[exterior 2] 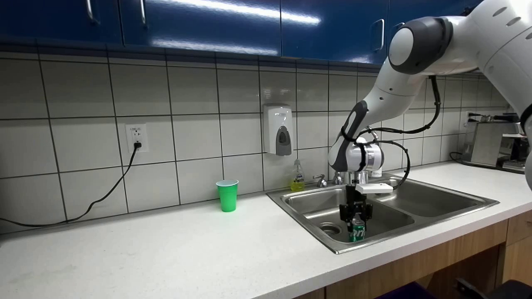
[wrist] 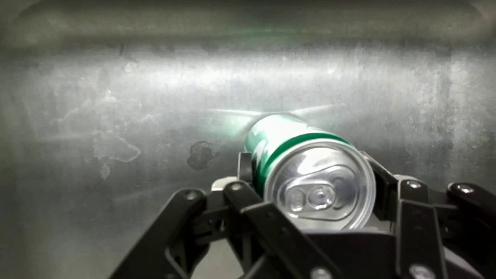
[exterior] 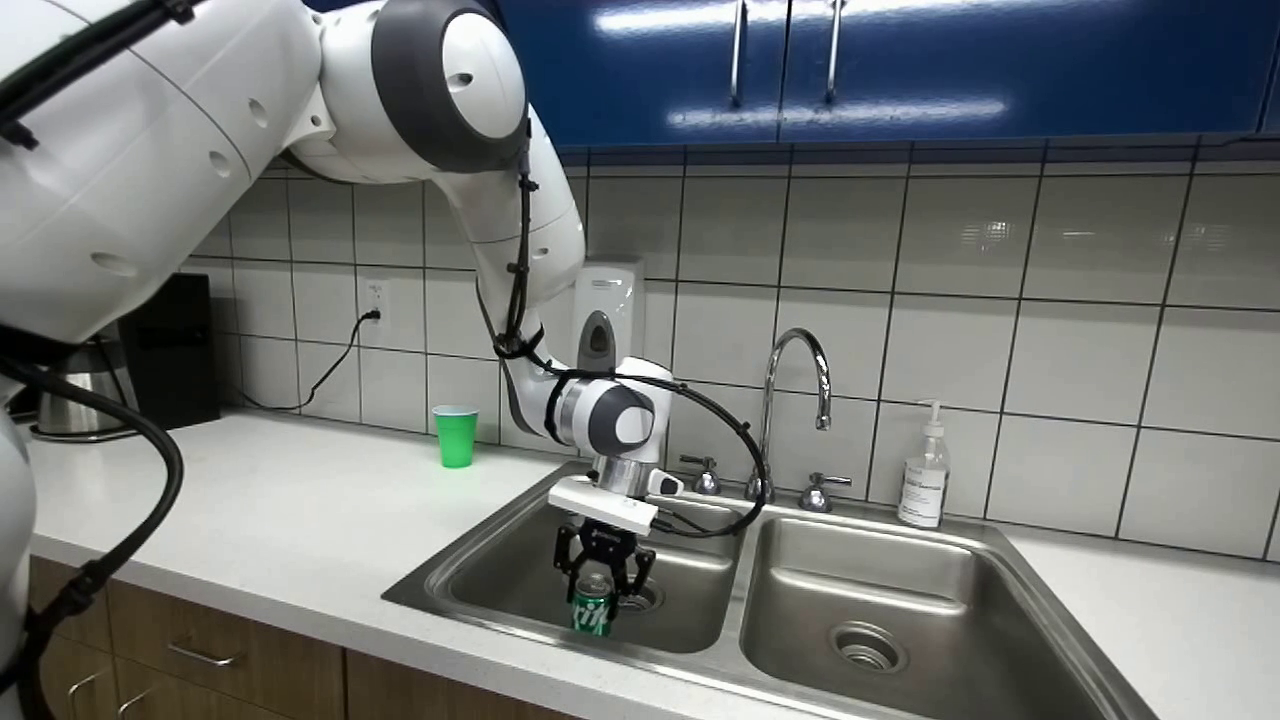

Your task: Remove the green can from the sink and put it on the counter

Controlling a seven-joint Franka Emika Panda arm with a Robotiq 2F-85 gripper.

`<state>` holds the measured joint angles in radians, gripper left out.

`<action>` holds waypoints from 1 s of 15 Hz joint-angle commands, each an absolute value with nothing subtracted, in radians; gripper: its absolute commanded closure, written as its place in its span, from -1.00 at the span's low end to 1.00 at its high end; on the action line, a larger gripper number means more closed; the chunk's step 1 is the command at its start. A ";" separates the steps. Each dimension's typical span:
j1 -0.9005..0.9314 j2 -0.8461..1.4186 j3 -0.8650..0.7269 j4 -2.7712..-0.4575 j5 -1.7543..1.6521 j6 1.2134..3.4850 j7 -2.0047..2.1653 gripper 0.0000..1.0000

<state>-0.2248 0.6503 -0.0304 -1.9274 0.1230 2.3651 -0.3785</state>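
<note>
The green can [exterior: 592,612] stands in the sink basin nearer the cup; it also shows in an exterior view [exterior 2: 358,235]. In the wrist view the can [wrist: 319,182] shows its silvery top and tab, its base against the steel floor. The double-basin sink [exterior: 738,600] is set into the white counter [exterior: 250,510]. My gripper [wrist: 308,166] is lowered into the basin with a finger on each side of the can's upper part. The left finger in the wrist view lies against the can. The can's rim hides whether the right finger touches.
A light-green cup [exterior: 456,437] stands on the counter near the tiles. The chrome faucet [exterior: 772,400] and its handles are behind the basins. A sanitizer bottle [exterior: 923,480] stands at the sink's back edge. The basin's rim and divider surround the gripper. A dispenser [exterior 2: 278,129] hangs on the wall.
</note>
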 commanded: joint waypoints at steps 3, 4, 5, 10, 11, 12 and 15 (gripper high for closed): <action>-0.208 0.501 -0.012 -2.023 0.112 2.341 -0.340 0.20; -0.199 0.474 -0.013 -2.043 0.109 2.339 -0.333 0.20; -0.191 0.446 -0.014 -2.063 0.108 2.339 -0.328 0.20; -0.141 0.279 -0.019 -2.182 0.099 2.312 -0.288 0.20; -0.131 0.249 -0.020 -2.202 0.096 2.307 -0.280 0.20; -0.120 0.212 -0.019 -2.225 0.095 2.300 -0.272 0.20; -0.088 0.113 -0.017 -2.276 0.086 2.275 -0.254 0.20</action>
<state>-0.1122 0.2514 -0.0210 -2.1971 0.1169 2.3193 -0.3039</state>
